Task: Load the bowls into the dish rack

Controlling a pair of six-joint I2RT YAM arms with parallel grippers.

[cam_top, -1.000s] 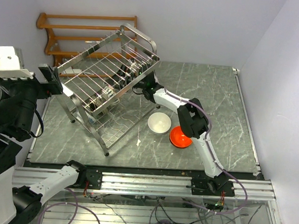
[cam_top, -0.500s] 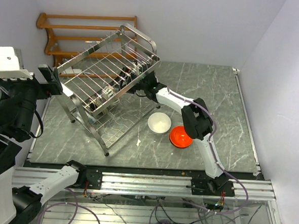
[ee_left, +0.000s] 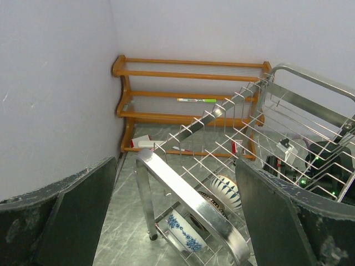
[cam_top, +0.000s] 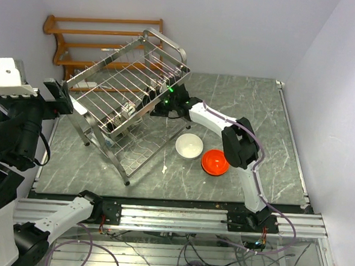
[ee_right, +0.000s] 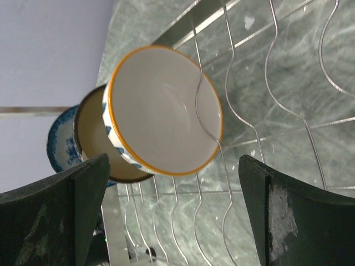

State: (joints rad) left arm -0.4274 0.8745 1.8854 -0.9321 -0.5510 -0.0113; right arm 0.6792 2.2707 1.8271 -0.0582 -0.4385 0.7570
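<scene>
The silver wire dish rack (cam_top: 126, 84) stands at the back left. In its lower tier three bowls stand on edge in a row: an orange-rimmed blue-and-white bowl (ee_right: 163, 111), a tan-brown bowl (ee_right: 91, 138) and a blue-and-white patterned bowl (ee_right: 60, 138). They also show in the left wrist view, where the patterned bowl (ee_left: 188, 235) is nearest. A plain white bowl (cam_top: 189, 146) and an orange-red bowl (cam_top: 215, 162) sit on the table. My right gripper (cam_top: 162, 103) is open and empty under the upper tier, facing the row of bowls. My left gripper (cam_top: 64, 95) is open at the rack's left end frame (ee_left: 183, 194).
A brown wooden slatted rack (cam_top: 99, 29) stands against the back wall behind the dish rack, with a pen on its shelf (ee_left: 197, 100). The dish rack's wires (ee_right: 194, 25) lie close around my right gripper. The table's right edge runs along the right wall.
My right gripper has moved lower and a little to the right. The left arm and the two bowls on the table have not moved.
</scene>
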